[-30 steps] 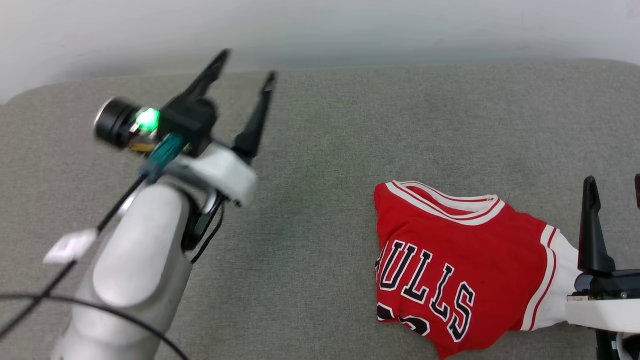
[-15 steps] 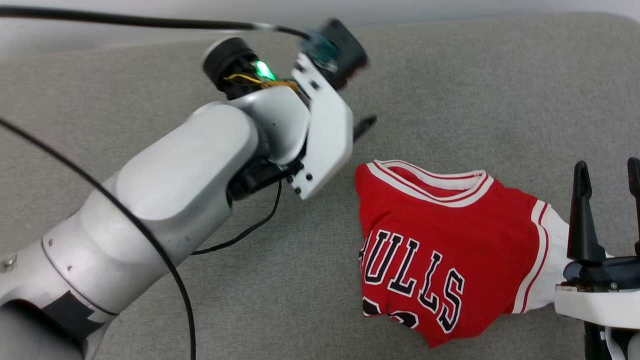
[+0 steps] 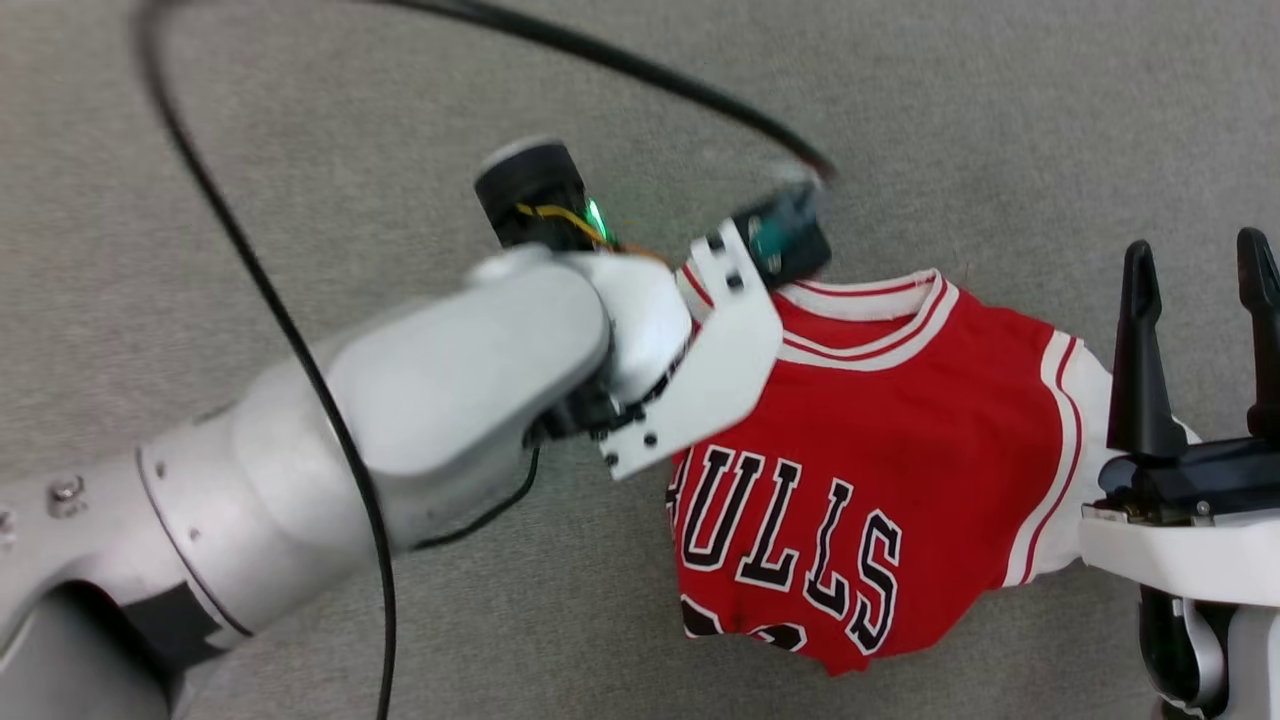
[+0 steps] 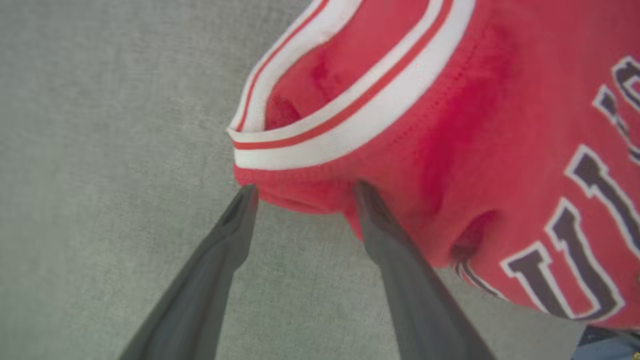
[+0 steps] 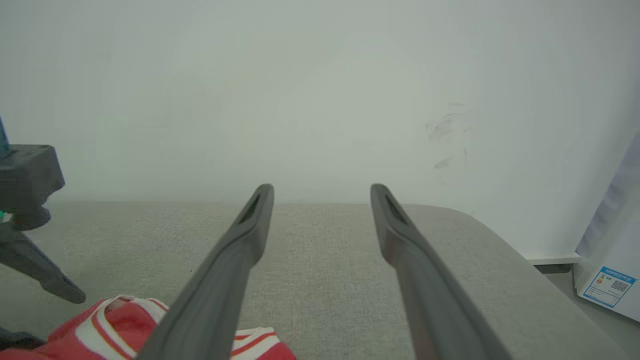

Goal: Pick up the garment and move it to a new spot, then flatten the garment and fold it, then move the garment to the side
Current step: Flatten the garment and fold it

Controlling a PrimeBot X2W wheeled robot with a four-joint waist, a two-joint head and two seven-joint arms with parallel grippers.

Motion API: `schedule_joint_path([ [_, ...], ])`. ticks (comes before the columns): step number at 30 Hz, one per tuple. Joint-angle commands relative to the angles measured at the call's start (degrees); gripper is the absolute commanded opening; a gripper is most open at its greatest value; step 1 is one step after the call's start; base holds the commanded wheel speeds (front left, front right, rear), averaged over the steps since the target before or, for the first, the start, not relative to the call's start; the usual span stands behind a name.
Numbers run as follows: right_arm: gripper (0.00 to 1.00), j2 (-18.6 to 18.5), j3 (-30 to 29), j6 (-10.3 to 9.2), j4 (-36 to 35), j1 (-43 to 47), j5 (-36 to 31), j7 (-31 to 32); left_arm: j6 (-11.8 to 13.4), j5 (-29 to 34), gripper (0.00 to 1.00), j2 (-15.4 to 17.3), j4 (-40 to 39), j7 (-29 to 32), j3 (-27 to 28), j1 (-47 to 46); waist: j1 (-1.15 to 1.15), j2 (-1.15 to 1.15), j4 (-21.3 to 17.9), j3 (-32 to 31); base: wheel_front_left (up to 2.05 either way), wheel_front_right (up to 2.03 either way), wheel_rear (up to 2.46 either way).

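1. Head view: the garment [image 3: 880, 430] lies crumpled, print up, on the grey surface [image 3: 950, 100]. The left arm [image 3: 420, 400] covers the garment's collar corner. The right gripper [image 3: 1195, 260] is spread wide and empty at the garment's sleeve side.
2. Left wrist view: the left gripper [image 4: 302, 192] is wide and empty, tips straddling the garment's red fold under the collar. Risk: a shallow close pinches one layer, and the cloth slips on the lift.
3. Right wrist view: the right fingers point past the garment toward the wall [image 5: 320, 100]. Risk: a one-handed lift bunches the garment further.

Your robot's left arm [image 3: 420, 400] was smooth silver-grey with small screws [image 3: 65, 490], a white bracket [image 3: 715, 390], a green light [image 3: 596, 213] and a black cable [image 3: 388, 640] looping over it; the fingers [image 3: 1140, 380] were dark and tapered.
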Motion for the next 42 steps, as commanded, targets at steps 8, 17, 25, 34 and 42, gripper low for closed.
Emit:
schedule_joint_path([
  [8, 1.00, 0.7, 0.8, -0.04, 0.4, -3.1, -0.4, -0.1, 0.0, 3.7, 1.00, 1.3, -2.3, 8.4, -0.7, 6.0, 0.00, 0.00, -2.7, 5.5, 0.00, 0.00, 0.00],
  [17, 1.00, 0.9, 1.3, -0.04, 1.0, -3.6, -1.4, -0.1, 0.0, 5.0, 0.00, 3.1, -5.8, 10.0, -0.7, 6.6, 0.00, 0.00, -2.2, 4.6, 0.00, 0.00, 0.00],
  [25, 1.00, 0.9, -0.7, -0.04, 2.1, 1.7, -2.3, -0.1, 0.0, 0.6, 0.00, 6.4, -8.1, -5.9, 0.0, 1.0, 0.00, 0.00, 3.9, -5.3, 0.00, 0.00, 0.00],
  [34, 1.00, 0.7, -2.2, -0.04, 2.8, 7.1, -2.0, -0.1, 0.0, -7.0, 0.00, 24.9, -8.1, -11.7, 0.0, -0.4, 0.00, 0.00, 8.0, -11.4, 0.00, 0.00, 0.00],
  [42, 1.00, 0.6, -2.6, -0.04, 3.4, 7.8, -1.6, -0.1, 0.4, -9.6, 0.00, 30.8, -3.4, -13.7, 0.1, 5.6, 0.00, 0.00, 7.7, -10.5, 0.00, 0.00, 0.00],
])
